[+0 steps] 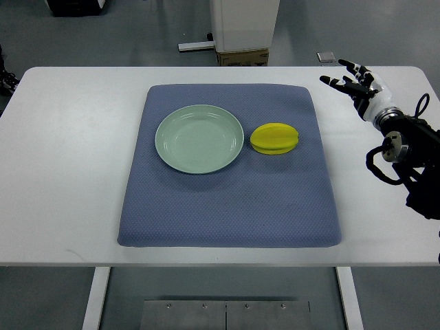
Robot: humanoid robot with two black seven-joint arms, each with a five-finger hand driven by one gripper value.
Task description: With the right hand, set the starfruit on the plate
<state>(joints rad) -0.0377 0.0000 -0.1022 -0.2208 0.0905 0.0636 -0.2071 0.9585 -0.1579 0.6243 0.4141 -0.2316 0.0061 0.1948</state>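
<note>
Top view: one starfruit (275, 138), one plate (199, 138), one blue mat (230, 206), one white counter (62, 172). Right hand (357, 84) entering from the right edge, hovering above the counter's far right corner, fingers (337, 82) spread wide, holding nothing, touching nothing. Starfruit yellow, lying on the mat well apart from the fingertips, off toward the left and nearer the camera. Plate pale green, bare, farther left beyond the starfruit, rim just beside the fruit; contact between them impossible to tell. Mat edge near the fingertips, just left of them.
</note>
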